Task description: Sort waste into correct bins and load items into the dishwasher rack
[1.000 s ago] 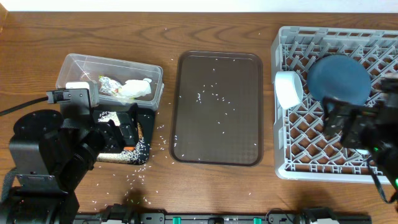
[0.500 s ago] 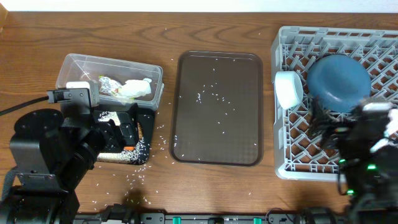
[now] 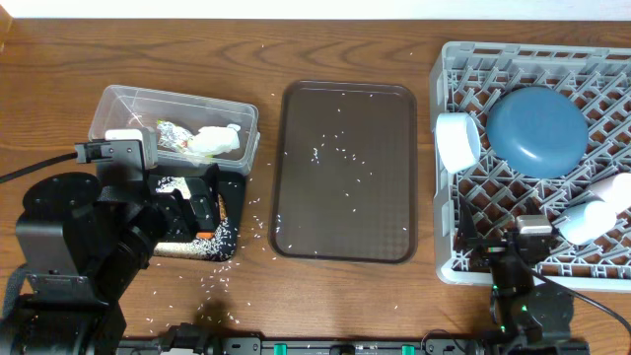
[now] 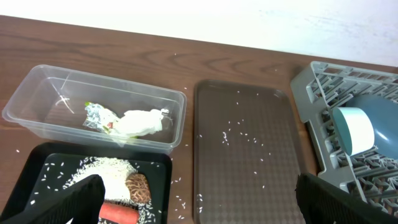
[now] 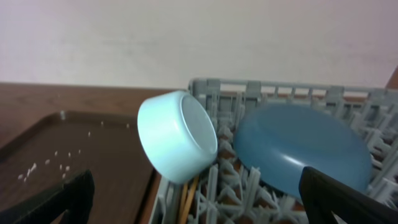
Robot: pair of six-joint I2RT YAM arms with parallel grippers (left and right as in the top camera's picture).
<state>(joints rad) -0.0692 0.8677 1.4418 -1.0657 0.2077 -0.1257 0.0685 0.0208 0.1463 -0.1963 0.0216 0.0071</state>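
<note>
Left gripper [image 4: 199,186]: jaws spread wide, holding nothing, over shallow black rectangular tray [image 4: 155,177]. Right gripper [image 5: 194,186]: also released and empty, at near edge of large grey plastic lattice rack [image 3: 441,227]. Loose white rice grains [image 3: 330,150] lie scattered on brown rectangular serving tray [image 3: 296,95], between the two arms. Tray's long axis runs away from robot. Left arm looks slightly nearer.

At the centre of the overhead frame, 1 brown serving tray [image 3: 380,118]: rectangular, rounded corners, raised rim, lying flat with its long side running top to bottom. Underneath, a dark wooden table [image 3: 296,49] with visible grain. Along the top edge, 1 narrow strip of white wall [image 3: 296,8], broader in both wrist views.
</note>
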